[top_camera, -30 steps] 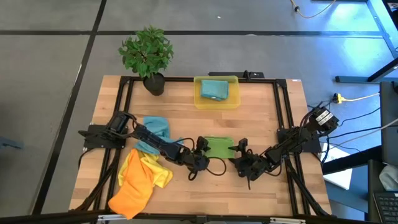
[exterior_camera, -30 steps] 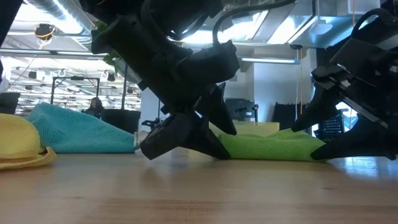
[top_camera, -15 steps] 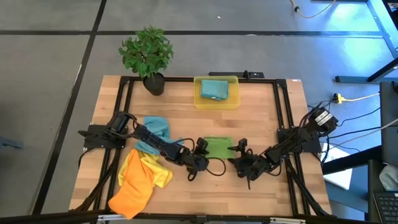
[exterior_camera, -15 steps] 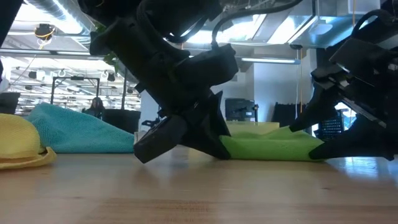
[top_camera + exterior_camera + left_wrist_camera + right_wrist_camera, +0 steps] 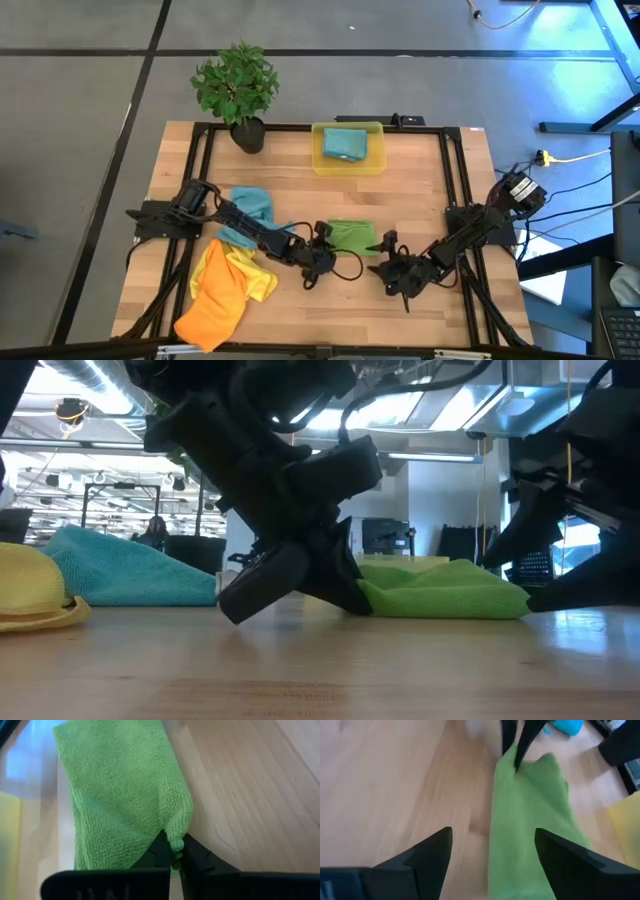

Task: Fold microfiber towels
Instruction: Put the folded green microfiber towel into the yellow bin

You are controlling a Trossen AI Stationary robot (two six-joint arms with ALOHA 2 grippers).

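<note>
— Where does the green microfiber towel (image 5: 351, 235) lie, taking the yellow bin (image 5: 348, 164) as the mark?

— On the wood nearer the arms, straight out from the bin, long axis running from one gripper to the other.

— Which gripper has it?

— The left gripper (image 5: 174, 851), clamped on the corner at its own end. The right gripper (image 5: 392, 270) sits just off the far end, fingers (image 5: 432, 855) spread, holding nothing.

No text, label, brand, number or sign can be read in these views.
</note>
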